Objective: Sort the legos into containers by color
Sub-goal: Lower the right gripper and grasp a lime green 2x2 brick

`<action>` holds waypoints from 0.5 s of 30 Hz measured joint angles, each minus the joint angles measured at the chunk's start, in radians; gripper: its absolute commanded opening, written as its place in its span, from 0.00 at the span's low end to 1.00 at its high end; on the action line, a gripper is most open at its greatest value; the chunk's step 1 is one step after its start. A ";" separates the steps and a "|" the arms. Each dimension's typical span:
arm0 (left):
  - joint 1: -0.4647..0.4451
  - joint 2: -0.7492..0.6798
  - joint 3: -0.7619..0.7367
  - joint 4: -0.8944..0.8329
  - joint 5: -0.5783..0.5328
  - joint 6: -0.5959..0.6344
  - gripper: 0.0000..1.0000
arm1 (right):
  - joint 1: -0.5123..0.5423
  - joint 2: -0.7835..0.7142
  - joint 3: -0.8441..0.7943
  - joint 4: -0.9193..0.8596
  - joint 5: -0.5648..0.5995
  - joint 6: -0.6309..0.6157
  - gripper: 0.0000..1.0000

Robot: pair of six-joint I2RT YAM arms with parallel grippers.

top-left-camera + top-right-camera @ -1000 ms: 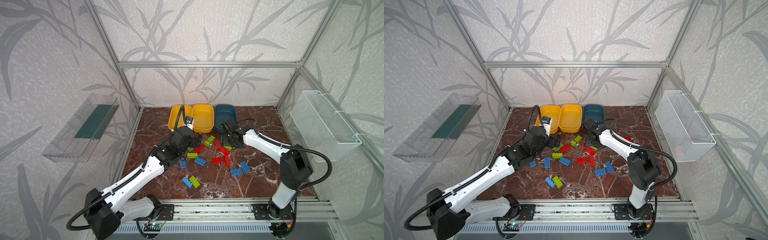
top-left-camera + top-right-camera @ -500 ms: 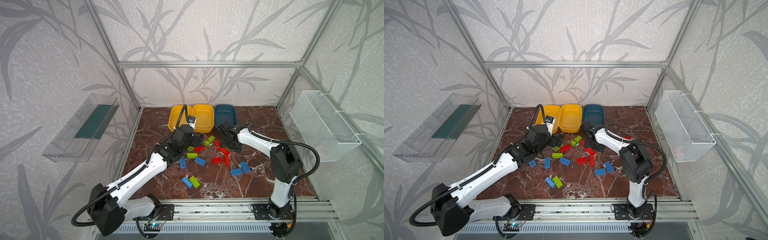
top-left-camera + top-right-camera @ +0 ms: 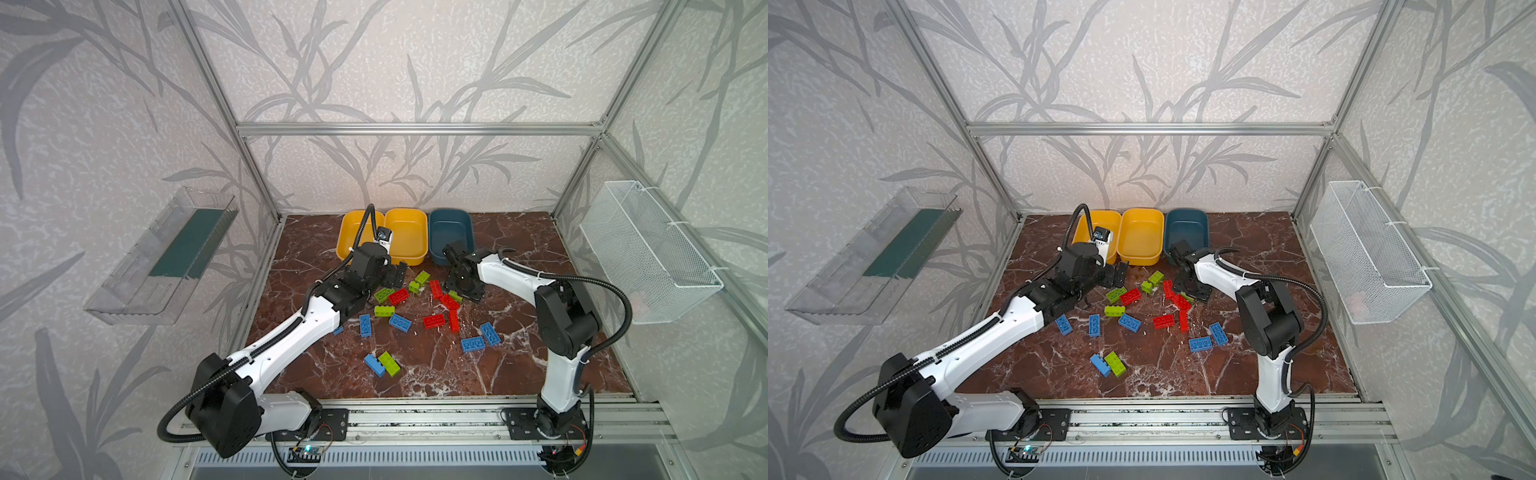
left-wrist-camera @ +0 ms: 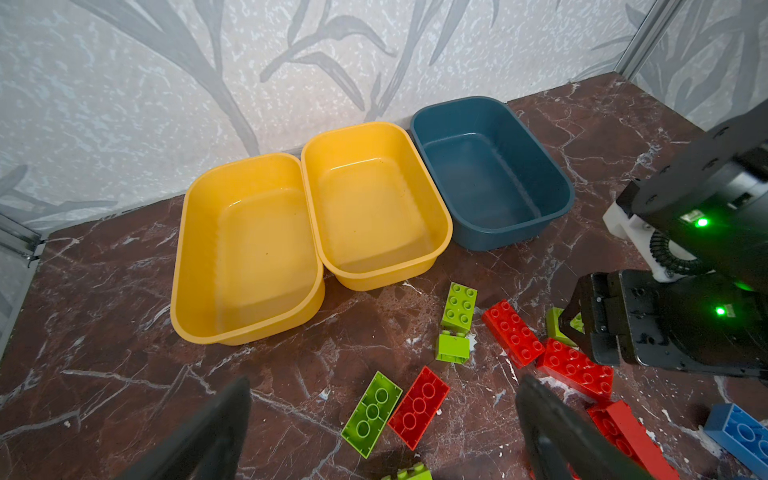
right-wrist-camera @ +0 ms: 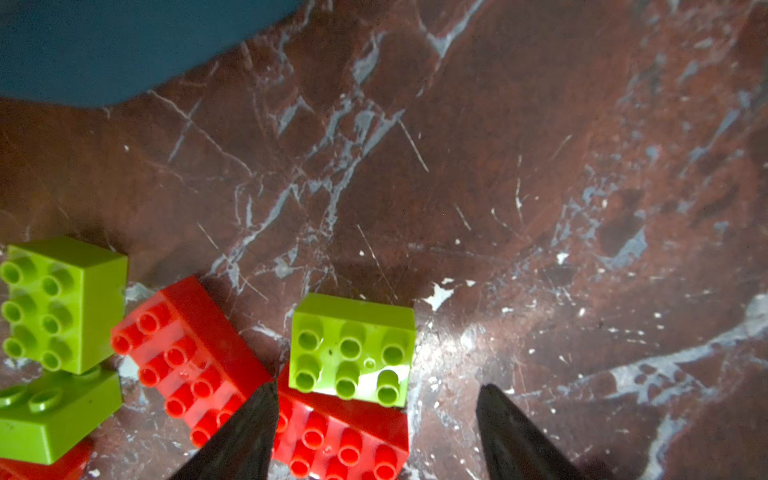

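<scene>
Looking past my right gripper [image 5: 378, 388], I find its jaws parted, a glossy studded lime brick [image 5: 353, 345] just ahead between them, clear of both, touching red bricks [image 5: 340, 440]. On my left gripper [image 4: 384, 382] the jaws gape wide, an upturned red brick [image 4: 419, 407] ahead between them. Smooth rounded tubs [image 4: 249, 249] line the marbled tabletop's [image 4: 124, 374] far edge.

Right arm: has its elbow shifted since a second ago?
Yes. In a top view the elbow has swung toward the middle, away from the basket.
</scene>
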 measured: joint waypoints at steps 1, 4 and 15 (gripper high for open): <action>0.000 0.000 0.000 0.000 0.000 0.002 0.99 | -0.002 0.008 0.000 0.004 -0.002 -0.001 0.72; 0.002 0.000 0.000 0.001 0.003 0.003 0.99 | -0.006 0.032 0.003 0.014 -0.015 -0.006 0.68; 0.015 0.000 0.000 0.000 0.019 0.001 0.99 | -0.024 0.065 0.007 0.020 -0.042 -0.021 0.55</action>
